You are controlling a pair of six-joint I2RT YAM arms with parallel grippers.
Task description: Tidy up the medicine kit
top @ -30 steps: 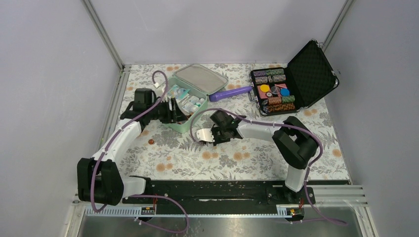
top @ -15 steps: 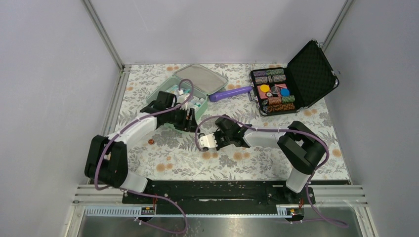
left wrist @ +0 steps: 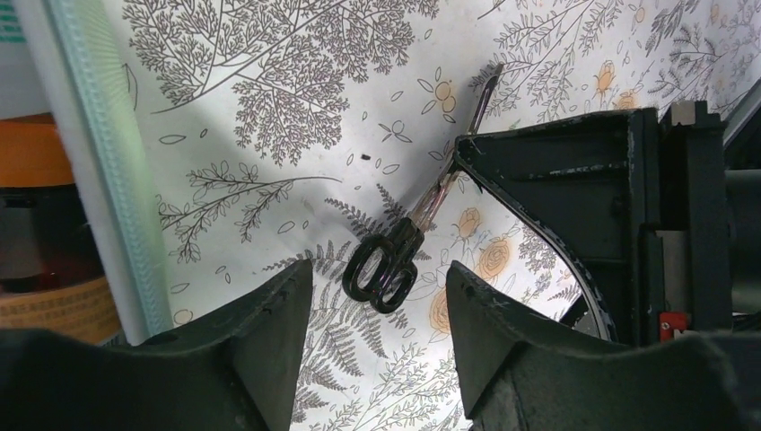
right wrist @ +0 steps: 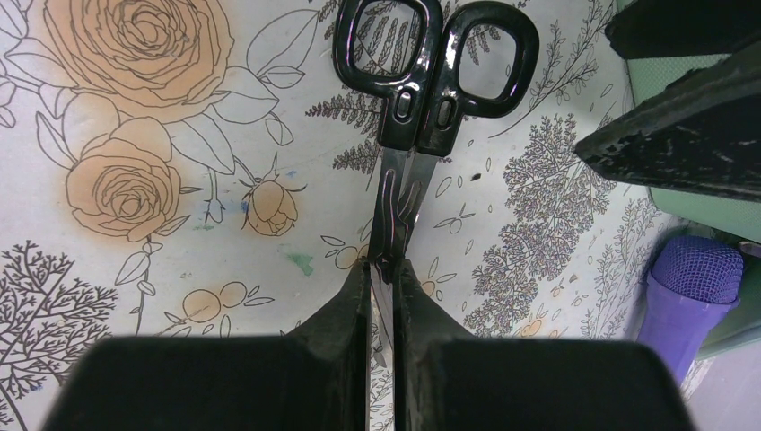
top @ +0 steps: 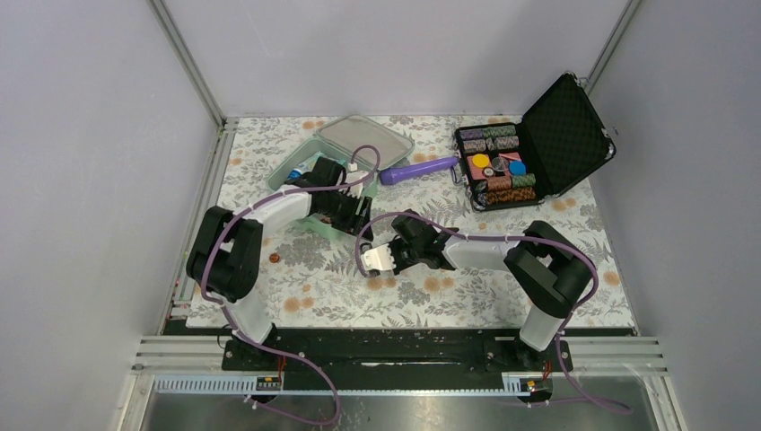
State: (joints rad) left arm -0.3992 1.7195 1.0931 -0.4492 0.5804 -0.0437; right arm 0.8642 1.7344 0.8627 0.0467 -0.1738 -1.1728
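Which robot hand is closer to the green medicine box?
Left. The left gripper hangs right beside the medicine kit; the right gripper is farther out over the tablecloth, holding scissors.

tbl (top: 467,301) floral | on it: med kit (top: 363,141) open, purple obj (top: 420,168) beside it, blk case (top: 561,135) open, brown disc (top: 274,258)

Plain grey walls (top: 395,54), floral tablecloth (top: 467,301)
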